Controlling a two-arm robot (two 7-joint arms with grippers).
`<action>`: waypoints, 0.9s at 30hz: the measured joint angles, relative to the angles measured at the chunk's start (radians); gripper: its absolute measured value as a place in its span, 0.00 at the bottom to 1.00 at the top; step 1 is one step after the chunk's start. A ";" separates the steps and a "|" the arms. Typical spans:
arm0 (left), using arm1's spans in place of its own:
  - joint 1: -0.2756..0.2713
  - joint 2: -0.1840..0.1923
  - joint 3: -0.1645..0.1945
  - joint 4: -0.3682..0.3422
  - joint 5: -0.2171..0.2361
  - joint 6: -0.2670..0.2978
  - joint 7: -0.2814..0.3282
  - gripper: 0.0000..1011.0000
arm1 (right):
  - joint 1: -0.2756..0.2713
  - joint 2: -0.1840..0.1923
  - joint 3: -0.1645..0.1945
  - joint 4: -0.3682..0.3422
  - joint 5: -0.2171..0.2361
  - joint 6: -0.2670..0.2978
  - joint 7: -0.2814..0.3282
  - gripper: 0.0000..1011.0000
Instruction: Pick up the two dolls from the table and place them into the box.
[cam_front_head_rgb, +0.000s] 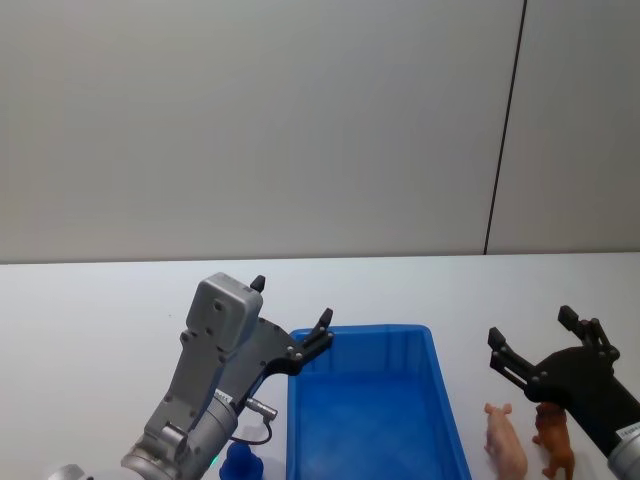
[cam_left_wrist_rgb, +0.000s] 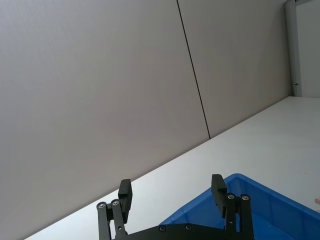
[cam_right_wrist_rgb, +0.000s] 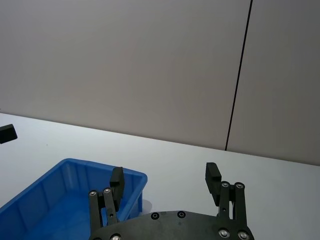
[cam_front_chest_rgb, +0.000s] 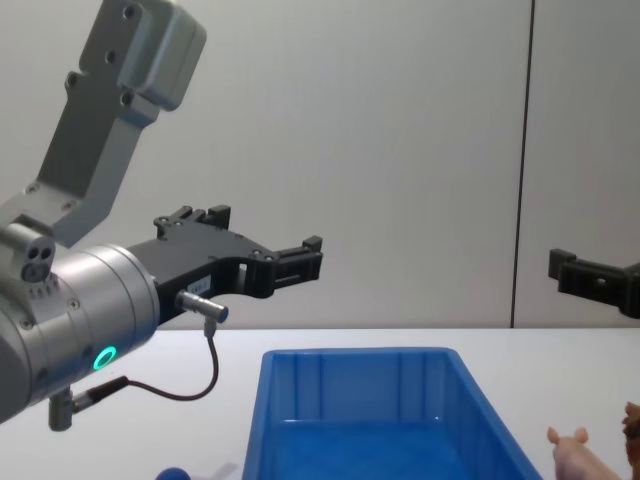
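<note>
- Grey panelled wall (cam_front_head_rgb: 250, 120) behind everything, with one dark seam running down it on the right.
- White table (cam_front_head_rgb: 100, 300) stretching across the whole width, far wider than anything on it.
- Bright blue box (cam_front_head_rgb: 380, 328) set on the table near the middle, open top up, thick rim all round; seen side-on from the chest (cam_front_chest_rgb: 350, 352), and partly in the left wrist view (cam_left_wrist_rgb: 265, 200) and the right wrist view (cam_right_wrist_rgb: 75, 170).
- Left arm (cam_front_head_rgb: 215, 350), grey and bulky, rising from the lower left with a thin cable looped under it.
- Left gripper (cam_front_head_rgb: 292, 300) held high off the table by the box's far left corner, well above the rim from the chest (cam_front_chest_rgb: 265, 230); black fingers (cam_left_wrist_rgb: 125, 192) spread wide, nothing between them.
- Right gripper (cam_front_head_rgb: 531, 324) raised off the table to the right of the box, above the two dolls and touching neither; fingers (cam_right_wrist_rgb: 212, 175) parted wide, gripping nothing.
- Pink doll (cam_front_head_rgb: 505, 440), pig-like, standing on the table just beside the box's right wall, outside it; snout and ears poking into the chest view (cam_front_chest_rgb: 575, 450).
- Brown doll (cam_front_head_rgb: 555, 435) standing on the table just to the right of the pink one, farther from the box.
- Small blue thing (cam_front_head_rgb: 240, 465) on the table left of the box, under the left arm; too cut off to tell what.
</note>
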 joint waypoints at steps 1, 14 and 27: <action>0.000 0.000 0.000 0.000 0.000 0.000 0.000 0.99 | 0.000 0.000 0.000 0.000 0.000 0.000 0.000 0.99; 0.000 0.000 0.000 0.000 0.000 0.000 0.000 0.99 | 0.000 0.000 0.000 0.000 0.000 0.000 0.000 0.99; 0.000 0.000 0.000 0.000 0.000 0.000 0.000 0.99 | 0.000 0.000 0.000 0.000 0.000 0.000 0.000 0.99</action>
